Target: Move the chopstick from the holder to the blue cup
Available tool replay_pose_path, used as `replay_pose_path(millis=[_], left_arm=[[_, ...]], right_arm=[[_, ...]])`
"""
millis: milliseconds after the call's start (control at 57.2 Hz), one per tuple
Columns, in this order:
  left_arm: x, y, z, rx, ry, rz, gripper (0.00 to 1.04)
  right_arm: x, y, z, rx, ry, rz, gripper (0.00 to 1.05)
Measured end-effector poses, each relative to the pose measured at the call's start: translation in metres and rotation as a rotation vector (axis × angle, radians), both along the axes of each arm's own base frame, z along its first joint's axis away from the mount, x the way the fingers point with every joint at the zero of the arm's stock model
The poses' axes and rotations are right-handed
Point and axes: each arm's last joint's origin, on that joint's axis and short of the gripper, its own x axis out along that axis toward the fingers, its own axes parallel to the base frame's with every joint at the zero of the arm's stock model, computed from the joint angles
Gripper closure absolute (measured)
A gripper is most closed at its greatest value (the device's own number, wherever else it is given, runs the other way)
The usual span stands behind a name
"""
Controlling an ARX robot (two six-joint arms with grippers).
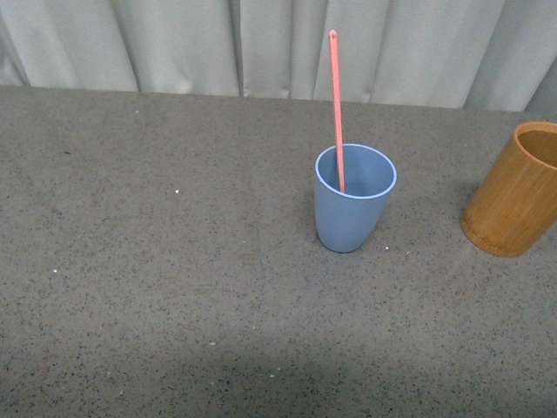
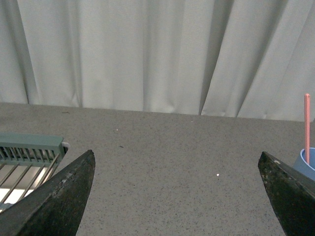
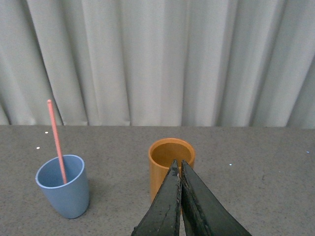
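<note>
The pink chopstick (image 1: 337, 113) stands in the blue cup (image 1: 352, 213), leaning on its rim, with the brown holder (image 1: 513, 193) well off to its right, while the left gripper (image 2: 177, 196) is wide open and the right gripper (image 3: 178, 178) is pressed closed on nothing.

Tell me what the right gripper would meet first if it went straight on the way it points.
Probably the curtain: the shut right gripper points nearly level, over the holder, though depth is unclear.
</note>
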Motion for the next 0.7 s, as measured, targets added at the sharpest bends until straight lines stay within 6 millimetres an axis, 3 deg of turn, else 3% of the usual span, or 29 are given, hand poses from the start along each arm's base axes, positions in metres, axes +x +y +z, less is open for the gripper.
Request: replay_pose_path(millis=[280, 647, 699], left_arm=[[0.0, 0.0, 0.0, 0.0, 0.0, 0.0, 0.07], [0.0, 0.0, 0.0, 0.0, 0.0, 0.0, 0.07], [0.0, 0.0, 0.0, 0.0, 0.0, 0.0, 0.07]], right_arm=[[0.0, -0.015, -0.001, 0.0, 0.002, -0.015, 1.04], [0.0, -0.015, -0.001, 0.0, 0.002, -0.009, 1.04], [0.0, -0.015, -0.001, -0.002, 0.002, -0.01, 0.99]])
